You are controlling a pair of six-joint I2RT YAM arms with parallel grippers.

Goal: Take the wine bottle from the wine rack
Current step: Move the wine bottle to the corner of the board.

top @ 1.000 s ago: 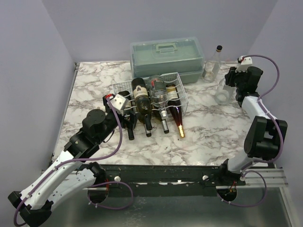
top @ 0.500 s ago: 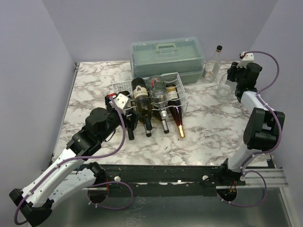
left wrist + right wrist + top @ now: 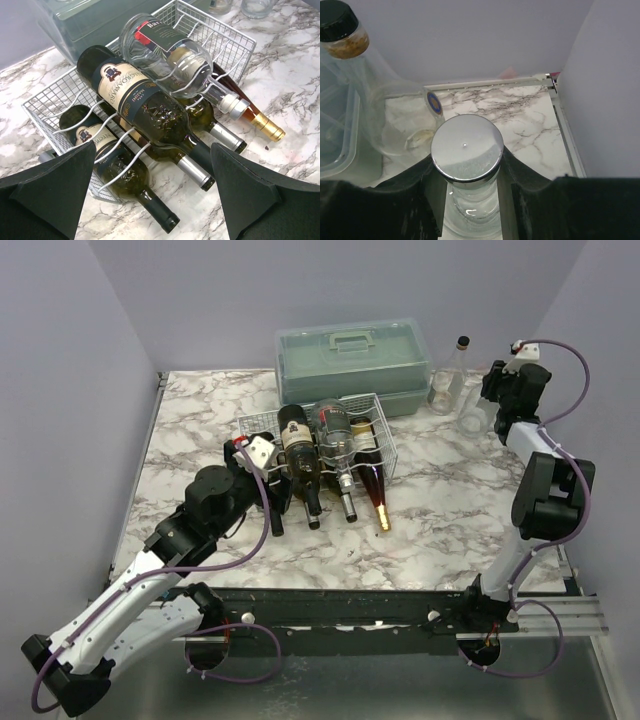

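My left gripper is spread as wide as it goes and hovers at the near left corner of the wine rack, with nothing between the fingers. My right gripper is pinched on the neck of a clear silver-capped bottle at the far right of the marble table, well away from the rack.

The dark wine bottle with the cream label lies on its side on the upper layer, resting on the rack's white wires above the green bottles, with its neck pointing out over the rack's near edge towards me. A clear bottle with a red label lies just beside it.

I judge it stiff, smooth glass: heavy if full, slippery under my pads and breakable if dropped. The neck is the narrow, reachable part, but gripped there the heavy body would sag. Taking it near the shoulder seems safer – and sliding it out along its groove should leave the neighbours undisturbed.
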